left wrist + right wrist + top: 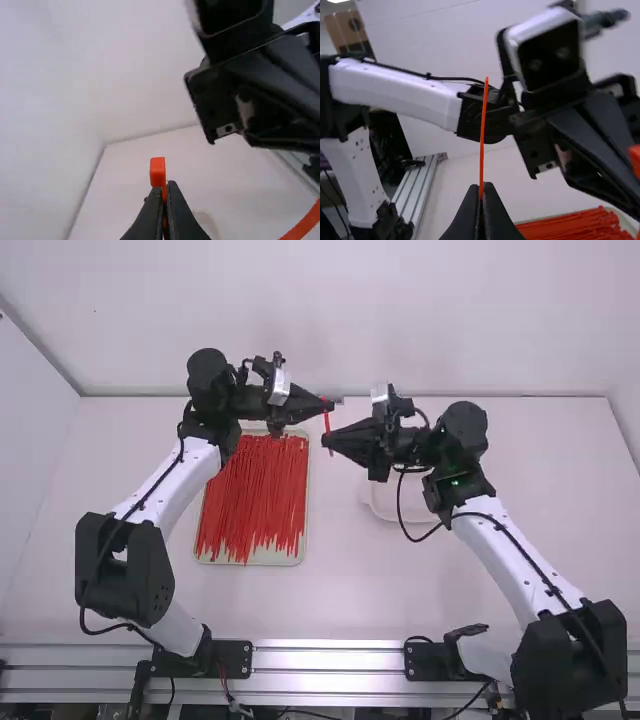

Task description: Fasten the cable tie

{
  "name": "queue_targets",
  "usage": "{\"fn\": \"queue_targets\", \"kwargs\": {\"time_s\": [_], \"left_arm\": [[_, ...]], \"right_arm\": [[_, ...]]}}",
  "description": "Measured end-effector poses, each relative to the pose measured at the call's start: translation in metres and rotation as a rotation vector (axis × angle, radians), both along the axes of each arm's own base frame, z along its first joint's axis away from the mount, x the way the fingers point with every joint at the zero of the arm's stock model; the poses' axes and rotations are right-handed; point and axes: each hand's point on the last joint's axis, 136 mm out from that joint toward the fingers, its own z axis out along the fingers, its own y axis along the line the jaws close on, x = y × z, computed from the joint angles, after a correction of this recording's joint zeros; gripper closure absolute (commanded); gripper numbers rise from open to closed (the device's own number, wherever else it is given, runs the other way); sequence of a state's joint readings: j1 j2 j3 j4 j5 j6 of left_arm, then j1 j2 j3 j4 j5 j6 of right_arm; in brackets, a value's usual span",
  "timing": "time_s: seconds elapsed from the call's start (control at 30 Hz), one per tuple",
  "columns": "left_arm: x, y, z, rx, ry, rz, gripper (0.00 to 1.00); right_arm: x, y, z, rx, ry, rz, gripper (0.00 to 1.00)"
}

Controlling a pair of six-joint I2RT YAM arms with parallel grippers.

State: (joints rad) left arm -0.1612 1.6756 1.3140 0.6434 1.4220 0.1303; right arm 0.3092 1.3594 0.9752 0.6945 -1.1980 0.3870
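One red cable tie (pixel 327 426) hangs in the air between both grippers, above the far middle of the table. My left gripper (pixel 323 401) (pixel 163 192) is shut on its head end; the square red head (pixel 157 171) sticks out past the fingertips. My right gripper (pixel 329 438) (pixel 481 192) is shut on the thin strap (pixel 483 135), which runs straight out past its fingertips. The two grippers face each other, tips almost touching.
A flat tray (pixel 305 502) piled with several red cable ties (pixel 255 498) lies on the table under the left arm. A white bowl-like container (pixel 385 508) sits beneath the right arm. The back wall stands close behind the grippers.
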Motion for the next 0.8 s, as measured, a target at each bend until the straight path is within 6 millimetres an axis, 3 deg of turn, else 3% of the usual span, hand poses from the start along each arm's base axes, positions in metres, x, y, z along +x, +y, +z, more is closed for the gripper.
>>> {"fn": "queue_targets", "kwargs": {"time_s": [0.23, 0.57, 0.8], "left_arm": [[-0.002, 0.002, 0.007, -0.011, -0.125, -0.001, 0.98], [-0.003, 0.002, 0.004, -0.009, -0.249, -0.008, 0.98], [-0.011, 0.001, 0.002, -0.007, -0.321, -0.054, 0.98]], "right_arm": [[0.002, -0.003, -0.002, 0.060, 0.074, -0.035, 1.00], [-0.001, 0.003, -0.041, 0.031, 0.314, -0.032, 1.00], [0.004, 0.003, -0.045, 0.041, 0.334, -0.066, 1.00]]}}
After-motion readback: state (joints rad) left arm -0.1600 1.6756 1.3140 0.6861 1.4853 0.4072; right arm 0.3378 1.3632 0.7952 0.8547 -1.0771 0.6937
